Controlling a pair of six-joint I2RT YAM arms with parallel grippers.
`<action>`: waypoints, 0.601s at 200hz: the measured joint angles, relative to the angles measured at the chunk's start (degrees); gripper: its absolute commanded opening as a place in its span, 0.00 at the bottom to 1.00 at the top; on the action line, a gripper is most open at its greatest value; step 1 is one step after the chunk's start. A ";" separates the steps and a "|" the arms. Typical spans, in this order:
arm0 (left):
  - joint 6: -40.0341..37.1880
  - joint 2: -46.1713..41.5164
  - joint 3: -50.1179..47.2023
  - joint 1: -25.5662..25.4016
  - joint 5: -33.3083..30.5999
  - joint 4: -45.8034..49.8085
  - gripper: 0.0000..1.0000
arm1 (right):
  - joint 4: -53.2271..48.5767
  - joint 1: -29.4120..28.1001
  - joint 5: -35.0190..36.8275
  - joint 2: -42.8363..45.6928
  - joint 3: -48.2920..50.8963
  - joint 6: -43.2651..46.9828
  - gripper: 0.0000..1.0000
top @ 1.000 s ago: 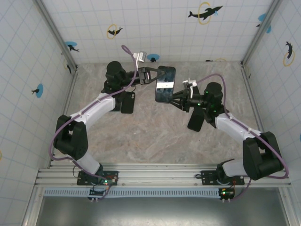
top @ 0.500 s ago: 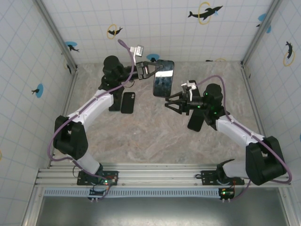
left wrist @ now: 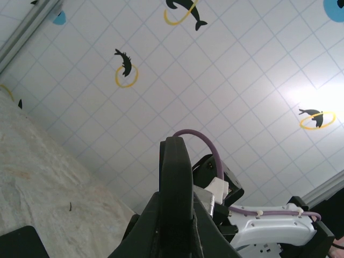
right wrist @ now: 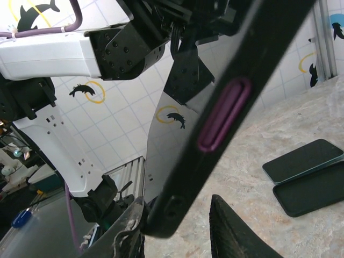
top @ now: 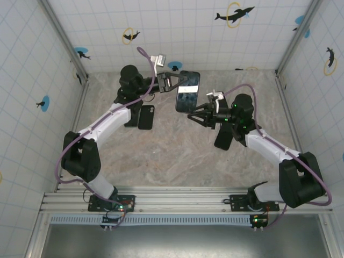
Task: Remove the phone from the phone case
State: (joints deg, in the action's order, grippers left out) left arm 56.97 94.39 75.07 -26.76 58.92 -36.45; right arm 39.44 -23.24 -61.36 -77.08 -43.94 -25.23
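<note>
The right jaws have come back, half open around the near corner of the cased phone (top: 187, 92), held aloft by the clamped left jaws: prying may resume.

A dark handset (top: 145, 117) lay flat on the marbled bench (top: 177, 161), centre-left; dolphin stickers (top: 234, 14) dotted the tiled walls (top: 188, 37).

Blk phone case (right wrist: 258, 54), purple btn (right wrist: 223, 114)
</note>
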 measured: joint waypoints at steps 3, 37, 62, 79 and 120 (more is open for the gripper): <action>0.00 0.00 -0.04 -0.11 0.00 0.02 0.00 | 0.00 0.00 -0.04 0.00 -0.02 -0.04 0.32; 0.00 0.00 -0.15 -0.22 -0.02 0.00 0.00 | 0.66 0.00 -0.48 -0.17 -0.04 -0.63 0.24; 0.07 0.00 -0.15 -0.20 -0.17 0.11 0.00 | 1.07 -0.02 -0.98 -0.42 -0.09 -0.68 0.19; 0.61 0.02 -0.15 -0.24 -0.24 0.09 0.00 | 0.76 -0.02 -1.33 -0.52 -0.52 0.02 0.17; 1.62 0.00 -0.15 -0.24 -0.48 -1.44 0.00 | -9.94 -0.28 -2.03 -0.74 -4.87 7.04 0.12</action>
State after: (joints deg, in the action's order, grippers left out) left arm 58.59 94.39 74.91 -27.00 58.43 -37.89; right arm 29.50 -23.53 -63.40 -77.82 -48.82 -18.20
